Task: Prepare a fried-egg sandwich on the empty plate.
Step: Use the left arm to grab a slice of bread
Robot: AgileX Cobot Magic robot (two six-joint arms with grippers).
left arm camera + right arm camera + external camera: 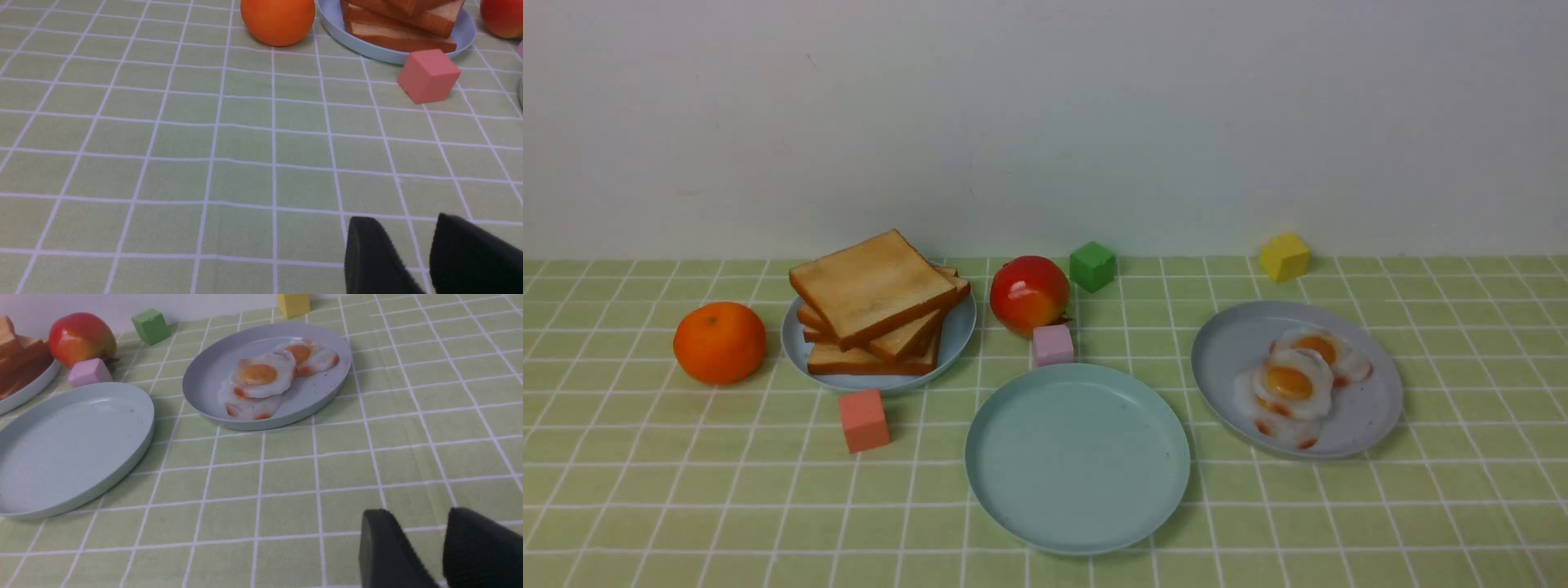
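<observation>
The empty plate is pale teal and sits at the front centre; in the right wrist view the empty plate also shows. Several toast slices are stacked on a small light-blue plate at the back left. Glossy fried eggs overlap on a grey-blue plate at the right. Neither arm appears in the front view. My left gripper stands open over bare cloth, short of the toast. Well short of the eggs, my right gripper is open with nothing between its fingers.
An orange lies left of the toast plate and a red fruit to its right. A salmon cube and a lilac cube stand close to the empty plate. Green and yellow cubes sit by the wall.
</observation>
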